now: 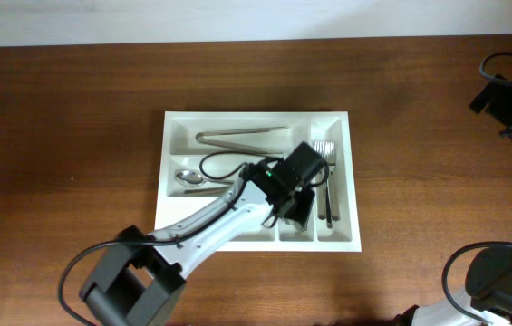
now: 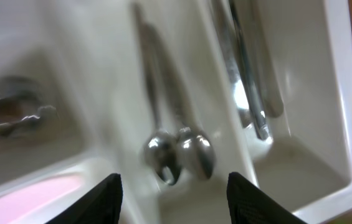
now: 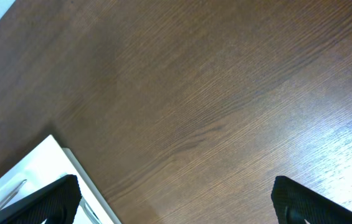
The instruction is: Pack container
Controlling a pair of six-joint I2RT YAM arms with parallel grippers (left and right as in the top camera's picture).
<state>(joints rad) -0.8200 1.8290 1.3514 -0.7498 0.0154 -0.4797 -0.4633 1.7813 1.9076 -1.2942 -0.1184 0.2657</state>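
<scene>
The container (image 1: 174, 127), a big white cutlery tray, lies mid-table. Metal tongs (image 1: 242, 136) fill its top long compartment, and a spoon (image 1: 190, 178) lies in the one below. Forks (image 1: 326, 158) sit in the right narrow compartment. My left gripper (image 1: 294, 206) hovers over the narrow compartments. In the blurred left wrist view it (image 2: 176, 202) is open with nothing between the fingers, and two spoons (image 2: 179, 152) lie just below in a narrow slot beside other cutlery (image 2: 250, 93). My right gripper (image 3: 179, 205) is wide open over bare wood, right of the container's corner (image 3: 42, 165).
The left arm (image 1: 201, 226) reaches in from the bottom left across the tray's lower rim. My right gripper, with a green light and cables (image 1: 509, 95), hovers at the far right edge. The right arm's base (image 1: 505, 281) is at the bottom right.
</scene>
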